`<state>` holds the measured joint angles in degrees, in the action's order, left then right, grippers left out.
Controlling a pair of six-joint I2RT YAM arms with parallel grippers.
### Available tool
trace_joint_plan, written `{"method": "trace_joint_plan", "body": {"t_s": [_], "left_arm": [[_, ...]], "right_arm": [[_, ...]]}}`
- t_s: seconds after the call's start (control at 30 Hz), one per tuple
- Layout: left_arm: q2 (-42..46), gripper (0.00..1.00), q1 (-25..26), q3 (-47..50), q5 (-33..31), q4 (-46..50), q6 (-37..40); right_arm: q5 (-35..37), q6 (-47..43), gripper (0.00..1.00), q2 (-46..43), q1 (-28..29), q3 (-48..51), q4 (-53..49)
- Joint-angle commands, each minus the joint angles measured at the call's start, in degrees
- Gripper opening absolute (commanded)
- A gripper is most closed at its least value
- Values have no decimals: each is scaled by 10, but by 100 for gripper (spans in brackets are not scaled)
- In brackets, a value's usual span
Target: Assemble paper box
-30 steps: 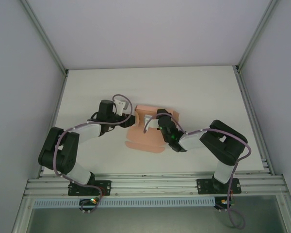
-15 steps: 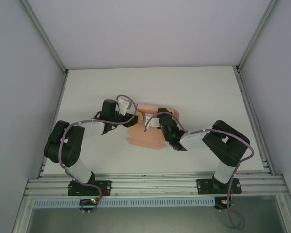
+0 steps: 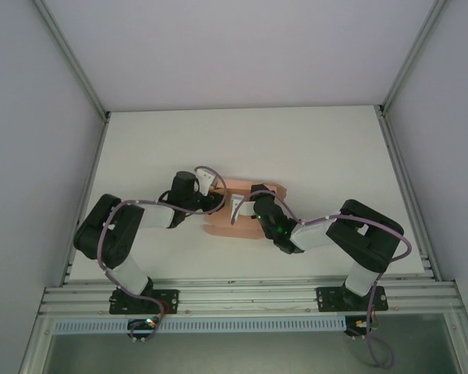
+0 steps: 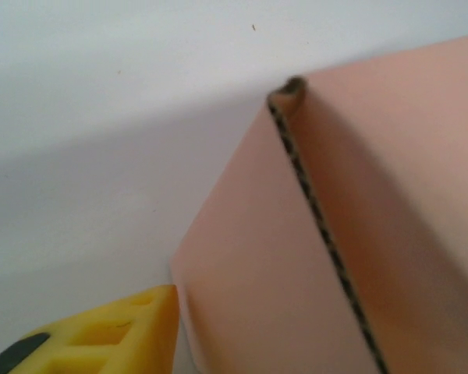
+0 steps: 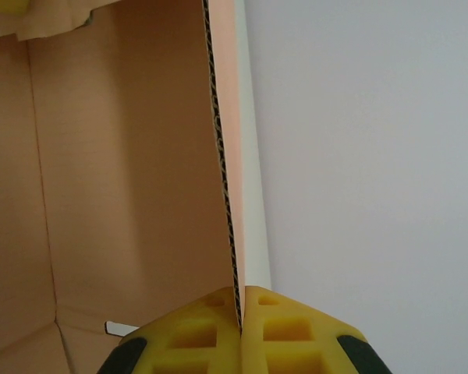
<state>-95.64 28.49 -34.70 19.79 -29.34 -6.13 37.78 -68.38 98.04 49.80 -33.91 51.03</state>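
White surface [image 3: 312, 148] carries the part-folded box [image 3: 238, 188] at its middle, between both arms, open side up, long axis seemingly running left to right. The right tool [image 5: 240, 312] is clamped on a raised wall, likely to hold it upright. The left tool [image 3: 209, 183] sits at the outer corner, not gripping it yet.

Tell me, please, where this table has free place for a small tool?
The far half of the table, between the paper box and the back wall, is bare across its width. It is crowded in the middle, where the left end effector and the right end effector meet at the box.
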Motion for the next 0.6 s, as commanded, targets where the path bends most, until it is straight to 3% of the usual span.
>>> {"method": "trace_joint_plan", "body": {"t_s": [0.0,0.17,0.3,0.43,0.47,0.5,0.57], "left_arm": [[8,38,4,-1,-42,-50,7],[-4,17,34,3,-124,-108,2],[-37,16,58,-15,-215,-125,-14],[-73,8,62,-25,-226,-167,-52],[-79,10,63,-28,-239,-175,-61],[-85,0,66,-30,-256,-180,-69],[-91,0,73,-34,-298,-184,-74]], "right_arm": [[3,37,0,3,4,9,-66],[4,51,0,13,3,-2,-81],[5,83,0,13,5,-17,-122],[-8,124,0,7,4,-27,-180],[-8,128,0,7,5,-27,-183],[-9,130,0,7,5,-26,-189],[-10,137,0,6,5,-26,-201]]}}
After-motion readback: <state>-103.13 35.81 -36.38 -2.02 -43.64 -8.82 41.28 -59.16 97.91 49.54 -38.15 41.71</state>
